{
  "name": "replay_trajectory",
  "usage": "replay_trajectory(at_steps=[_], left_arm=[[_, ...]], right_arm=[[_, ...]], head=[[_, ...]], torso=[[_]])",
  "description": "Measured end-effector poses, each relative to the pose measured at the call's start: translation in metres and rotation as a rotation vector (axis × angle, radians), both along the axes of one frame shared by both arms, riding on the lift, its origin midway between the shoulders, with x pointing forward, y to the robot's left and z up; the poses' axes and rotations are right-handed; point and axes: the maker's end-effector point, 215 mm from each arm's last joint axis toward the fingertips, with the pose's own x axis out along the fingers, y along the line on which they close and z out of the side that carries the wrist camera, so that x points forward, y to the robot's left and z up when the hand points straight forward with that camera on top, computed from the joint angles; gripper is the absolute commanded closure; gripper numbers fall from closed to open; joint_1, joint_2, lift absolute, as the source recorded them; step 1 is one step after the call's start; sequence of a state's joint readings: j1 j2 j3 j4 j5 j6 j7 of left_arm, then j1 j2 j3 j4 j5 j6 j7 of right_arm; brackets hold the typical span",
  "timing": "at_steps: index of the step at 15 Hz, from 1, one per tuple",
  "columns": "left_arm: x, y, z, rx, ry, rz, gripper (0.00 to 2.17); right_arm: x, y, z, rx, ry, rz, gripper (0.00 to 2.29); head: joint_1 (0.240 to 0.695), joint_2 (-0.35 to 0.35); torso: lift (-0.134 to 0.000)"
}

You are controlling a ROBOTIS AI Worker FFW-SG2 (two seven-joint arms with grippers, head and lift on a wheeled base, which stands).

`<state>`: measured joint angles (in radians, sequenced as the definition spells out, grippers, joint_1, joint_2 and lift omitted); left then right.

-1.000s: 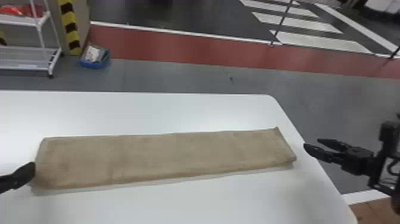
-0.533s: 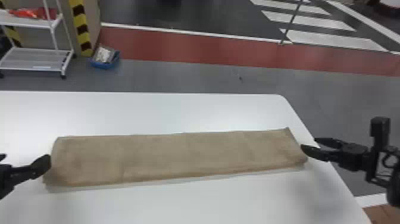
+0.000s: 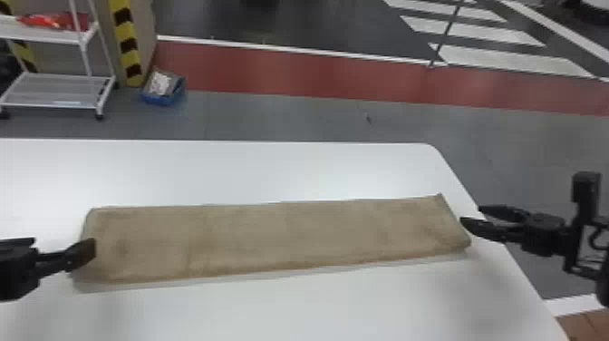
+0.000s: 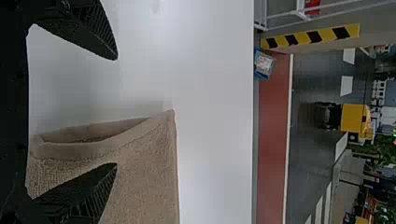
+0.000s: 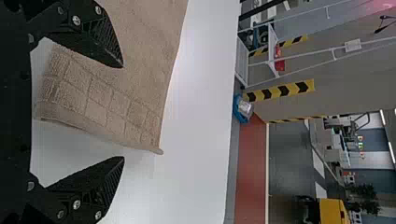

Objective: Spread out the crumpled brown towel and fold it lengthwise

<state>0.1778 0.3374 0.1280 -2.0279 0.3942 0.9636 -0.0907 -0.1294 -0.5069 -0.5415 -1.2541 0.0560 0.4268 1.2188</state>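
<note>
The brown towel (image 3: 281, 240) lies flat on the white table (image 3: 272, 172) as a long, narrow folded strip running left to right. At its left end my left gripper (image 3: 63, 249) stands open, one finger over the towel's edge. In the left wrist view the towel (image 4: 144, 172) shows its layered end edge beside the open left gripper (image 4: 114, 112). Just off the towel's right end is my right gripper (image 3: 473, 215), also open. The right wrist view has the towel's end (image 5: 107, 102) between the spread fingers of the right gripper (image 5: 122, 112), not gripped.
The table's right edge (image 3: 494, 240) runs below the right gripper. On the floor beyond the table stand a white wire shelf (image 3: 59, 90) and a blue bin (image 3: 163, 88), near a yellow-black striped post (image 3: 127, 45).
Both grippers have come inward to the towel's ends, the left one rightward over the edge and the right one leftward. The head view has shifted slightly; the towel keeps its shape.
</note>
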Motion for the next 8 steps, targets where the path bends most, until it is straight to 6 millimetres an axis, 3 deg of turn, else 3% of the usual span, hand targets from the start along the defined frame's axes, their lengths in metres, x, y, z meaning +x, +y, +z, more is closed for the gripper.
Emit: replay_trajectory(at_steps=[4, 8], left_arm=[[-0.005, -0.012, -0.002, -0.056, 0.026, -0.025, 0.08], [-0.006, -0.016, -0.002, -0.076, 0.028, -0.029, 0.08]], right_arm=[[-0.003, 0.009, 0.01, 0.045, -0.006, 0.063, 0.21], [0.002, -0.001, 0.012, 0.05, -0.012, 0.034, 0.22]], head=[[0.695, -0.246], [0.695, -0.258]], torso=[[-0.124], [-0.124]])
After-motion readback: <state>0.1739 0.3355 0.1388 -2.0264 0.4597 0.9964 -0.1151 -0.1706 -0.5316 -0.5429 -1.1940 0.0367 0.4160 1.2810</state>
